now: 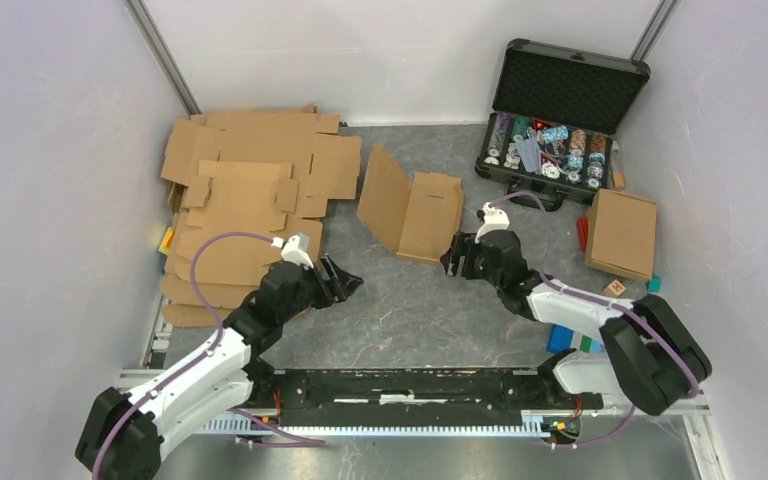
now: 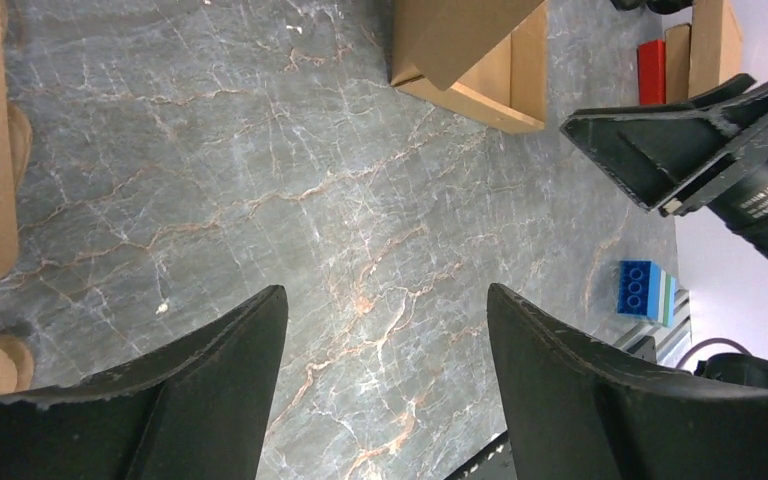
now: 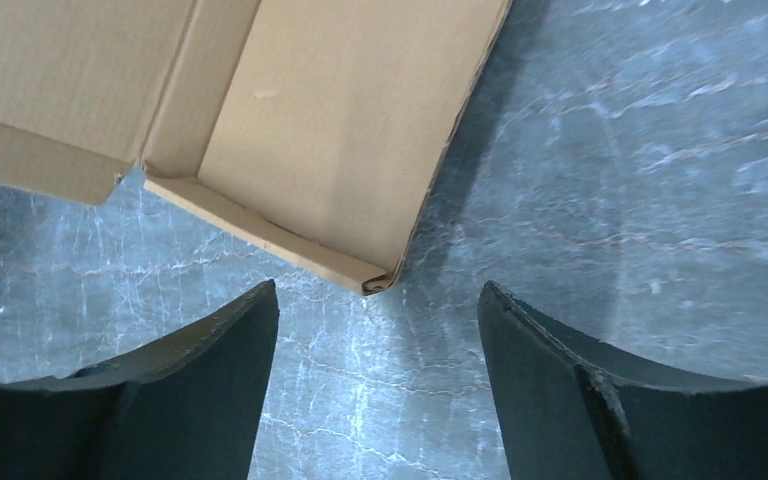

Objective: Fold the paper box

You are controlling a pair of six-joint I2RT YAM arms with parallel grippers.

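1. The paper box (image 1: pixel 412 212) lies just past the table's middle, toward 12 o'clock in the top view. It is only partly made: one large panel stands tilted up on its 9 o'clock side, and the rest lies as a shallow open tray.
2. My right pincer (image 1: pixel 451 258) sits at the box's 5 o'clock corner, spread wide and holding nothing. In its wrist view the near corner of the box (image 3: pixel 340 130), with one low wall folded up, lies just beyond the gap between my fingertips, and I am not touching it.
3. My left pincer (image 1: pixel 346 282) hangs over bare table (image 2: pixel 260 180) at the box's 7 o'clock, well apart from it. It too is wide and empty, and its camera shows the box (image 2: pixel 480 60) far off toward 12 o'clock.
4. As I judge it, the base is creased and a wall or two is raised. The other walls have yet to be stood up, the flaps tucked and the big panel brought over as a lid, so I put the task under halfway.
5. A closed box (image 1: pixel 620 232) at 3 o'clock shows what I take to be the finished form. The stack of flat blanks (image 1: pixel 245 185) sits at 10 o'clock.
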